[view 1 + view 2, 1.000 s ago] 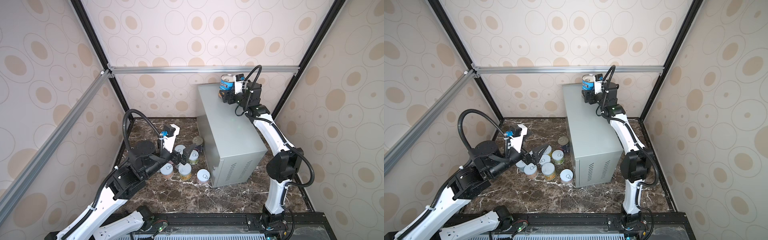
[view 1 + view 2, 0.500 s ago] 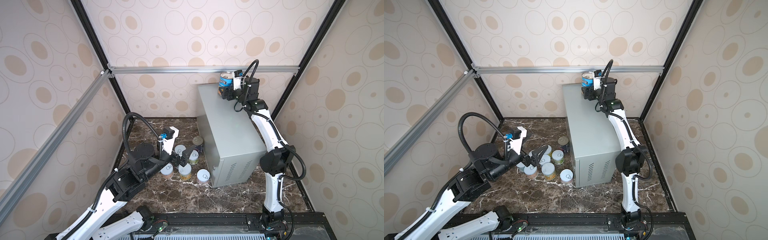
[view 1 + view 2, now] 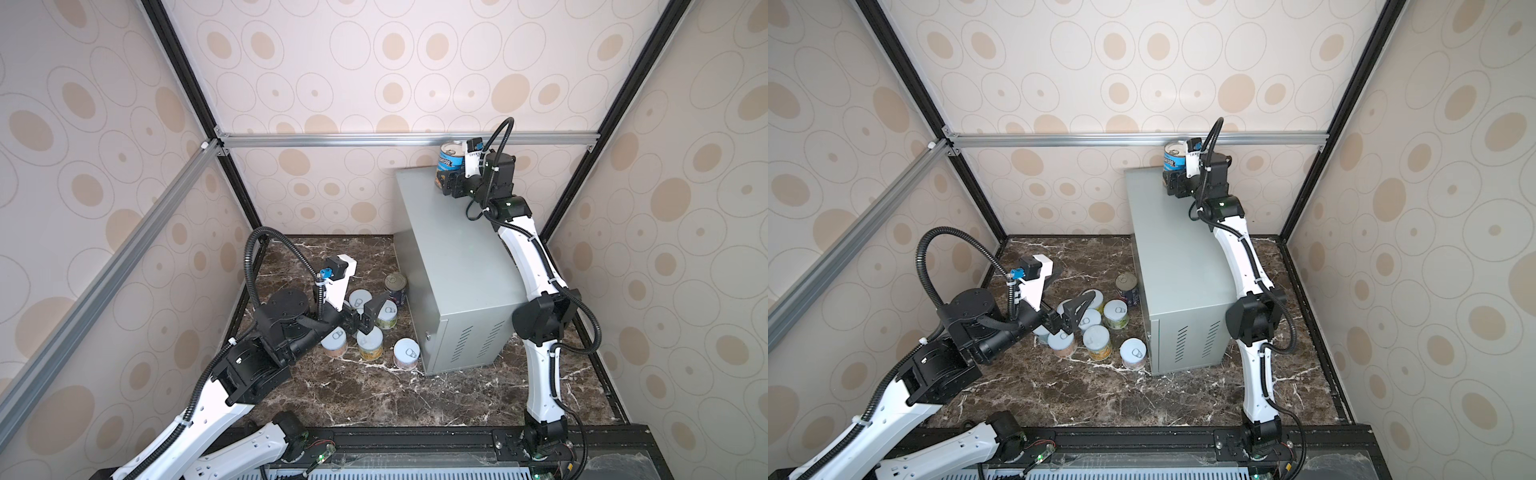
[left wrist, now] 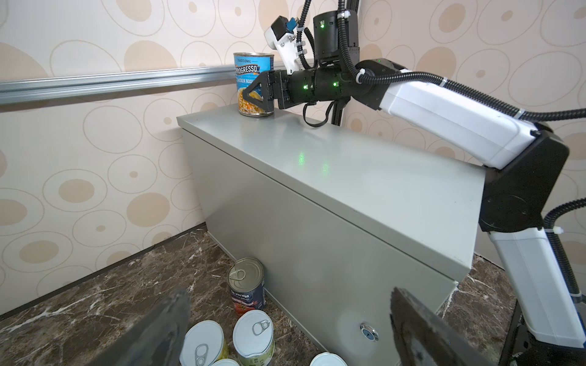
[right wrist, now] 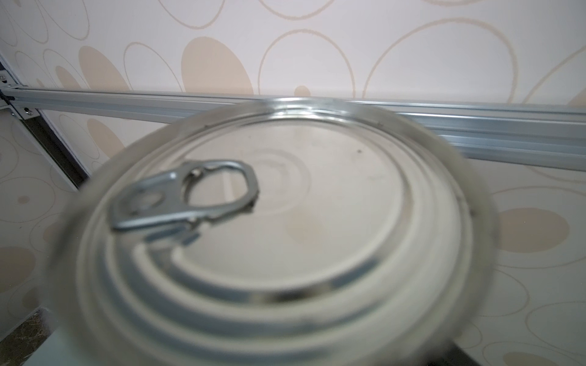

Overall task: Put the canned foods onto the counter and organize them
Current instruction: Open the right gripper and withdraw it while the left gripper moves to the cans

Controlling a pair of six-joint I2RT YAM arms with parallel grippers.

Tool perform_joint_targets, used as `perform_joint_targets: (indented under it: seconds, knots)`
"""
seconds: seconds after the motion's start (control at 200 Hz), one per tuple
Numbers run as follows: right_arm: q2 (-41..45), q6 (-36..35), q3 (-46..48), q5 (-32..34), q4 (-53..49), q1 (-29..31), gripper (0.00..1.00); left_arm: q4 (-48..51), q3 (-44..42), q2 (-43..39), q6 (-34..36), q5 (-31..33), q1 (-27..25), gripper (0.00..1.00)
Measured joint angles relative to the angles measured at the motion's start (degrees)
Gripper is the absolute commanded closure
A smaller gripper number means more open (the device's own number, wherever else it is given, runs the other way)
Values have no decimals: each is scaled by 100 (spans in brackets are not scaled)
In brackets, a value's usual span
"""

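My right claw (image 4: 252,95) flanks the blue-yellow metal-topped can (image 4: 253,68) at the far edge of the grey sheet-metal counter (image 4: 348,164); gripping or not, I cannot tell. My left claw (image 3: 370,316) gapes wide over white-lidded cans (image 3: 405,353).

The counter (image 3: 457,257) top is free up to its far corner, where the blue-yellow can (image 4: 253,68) stands within the right gripper (image 4: 255,95). Beside its left face, short cans (image 3: 406,353) and a navy-red can (image 3: 395,286) crowd the floor (image 3: 374,399); before its front, the floor lies open.
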State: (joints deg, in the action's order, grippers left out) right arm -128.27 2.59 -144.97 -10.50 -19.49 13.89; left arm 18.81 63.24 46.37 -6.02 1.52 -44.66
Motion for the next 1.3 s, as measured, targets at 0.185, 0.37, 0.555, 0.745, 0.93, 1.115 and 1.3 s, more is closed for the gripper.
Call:
perform_joint_targets:
  seconds: [0.185,0.37,0.555,0.745,0.93,1.115,1.3]
  knots:
    - [48,31,2,-37,24,-2,0,-46,-28,251,-4,20,7,2]
    - [949,87,857,-170,186,-4,0,-114,-87,505,-39,37,33,2]
    - [2275,192,1668,-155,48,-7,0,-219,-90,715,-103,46,103,2]
    - [3517,498,2426,-131,-522,-9,0,-302,-90,1150,-350,-33,520,2]
    - [5169,752,4592,-225,-682,-4,0,-339,-87,1775,-713,-271,1113,2]
    - [6664,850,6118,-254,-857,26,0,-304,-26,2634,-962,-323,1375,2]
    - [7687,876,6710,-278,-1045,37,0,-289,293,3648,-981,-514,1510,2]
